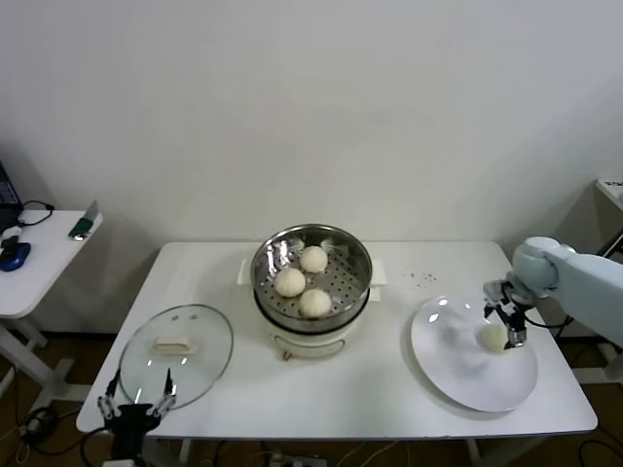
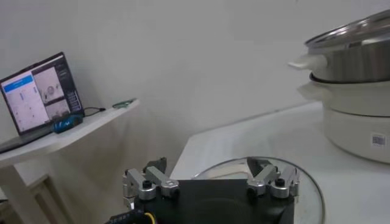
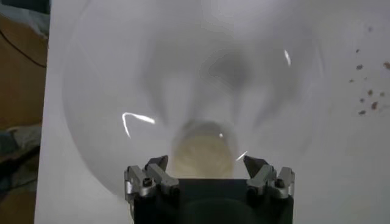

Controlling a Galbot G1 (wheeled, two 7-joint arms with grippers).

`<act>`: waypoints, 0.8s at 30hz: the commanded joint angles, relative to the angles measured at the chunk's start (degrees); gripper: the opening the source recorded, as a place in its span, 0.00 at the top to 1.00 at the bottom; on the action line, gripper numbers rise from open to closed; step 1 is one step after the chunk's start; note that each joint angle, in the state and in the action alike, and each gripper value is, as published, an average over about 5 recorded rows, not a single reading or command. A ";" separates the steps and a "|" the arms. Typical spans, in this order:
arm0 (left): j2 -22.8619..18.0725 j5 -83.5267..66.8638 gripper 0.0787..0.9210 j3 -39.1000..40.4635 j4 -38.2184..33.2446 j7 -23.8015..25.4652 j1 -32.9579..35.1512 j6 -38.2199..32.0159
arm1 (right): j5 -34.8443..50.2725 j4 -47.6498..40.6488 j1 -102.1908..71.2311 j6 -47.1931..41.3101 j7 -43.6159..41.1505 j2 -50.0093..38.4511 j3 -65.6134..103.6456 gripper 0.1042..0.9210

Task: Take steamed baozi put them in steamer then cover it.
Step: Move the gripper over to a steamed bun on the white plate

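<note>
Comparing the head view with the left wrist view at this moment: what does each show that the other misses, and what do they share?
Only the head view shows three steamed baozi inside the steamer, the fourth baozi on the white plate, and the right end effector open just over that bun. Only the left wrist view shows the whole screen of the open laptop on the side table. Both show the steamer, the glass lid lying on the white table, and the left end effector, open and idle at the lid's near edge.
</note>
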 commanded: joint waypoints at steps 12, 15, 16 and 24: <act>-0.50 0.56 0.12 0.06 0.53 -0.04 0.14 -0.14 | -3.48 -8.09 -8.20 1.27 0.68 2.63 9.98 0.12; -0.60 0.65 0.12 0.08 0.49 -0.04 0.31 -0.25 | -3.44 -8.12 -7.92 1.32 0.50 2.79 9.80 0.12; -0.60 0.66 0.12 0.06 0.48 -0.04 0.37 -0.29 | -3.42 -8.06 -7.90 1.34 0.47 2.79 9.77 0.12; -0.59 0.69 0.12 0.02 0.47 -0.06 0.69 -0.52 | -2.03 -6.82 -6.67 1.30 -0.13 2.17 8.58 0.24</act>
